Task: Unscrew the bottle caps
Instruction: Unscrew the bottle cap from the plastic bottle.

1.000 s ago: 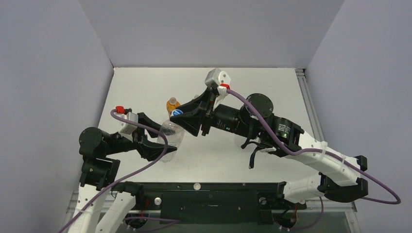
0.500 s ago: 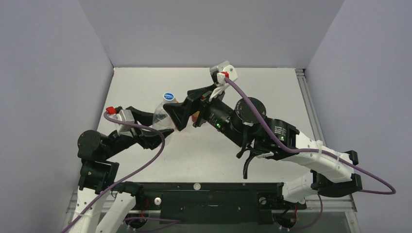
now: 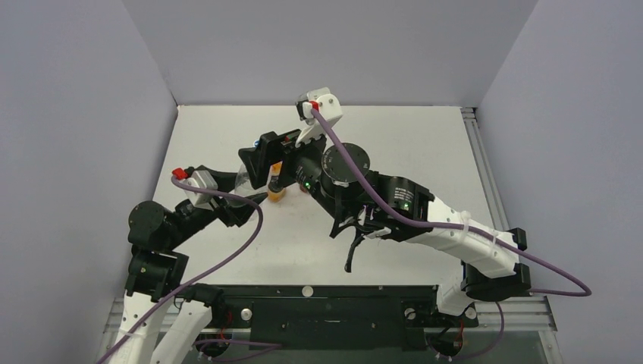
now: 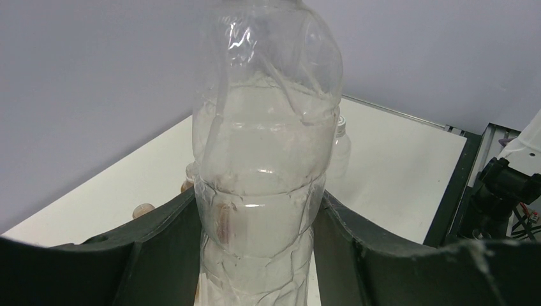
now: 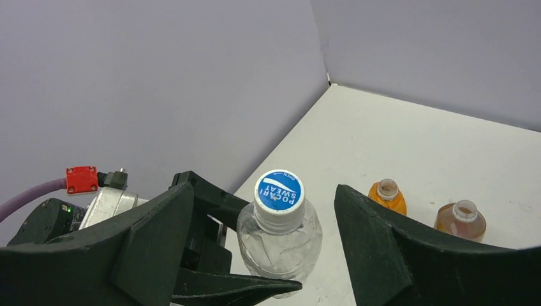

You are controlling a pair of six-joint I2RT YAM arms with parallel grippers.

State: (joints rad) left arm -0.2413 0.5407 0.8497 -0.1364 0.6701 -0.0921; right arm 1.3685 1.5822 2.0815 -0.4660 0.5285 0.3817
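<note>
A clear bottle (image 4: 261, 178) stands upright in my left gripper (image 4: 255, 248), whose fingers are shut on its lower body. Its blue cap (image 5: 279, 191) sits on the neck. My right gripper (image 5: 265, 197) is open, one finger (image 5: 147, 236) on each side of the cap, neither touching it. From above, the right gripper (image 3: 265, 155) hangs over the bottle (image 3: 244, 182) and the left gripper (image 3: 241, 199). An orange bottle (image 5: 386, 196) and a reddish-brown bottle (image 5: 460, 220) stand behind on the table, both necks bare. A white cap is in view on another clear bottle on the table.
The white table (image 3: 394, 144) is boxed in by grey walls at the left, back and right. The orange bottle (image 3: 276, 193) stands right beside the right arm's wrist. A black rail (image 3: 326, 311) runs along the near edge.
My right gripper has let go of the blue cap, opened and swung left and back. The left arm has carried the clear bottle farther back.
</note>
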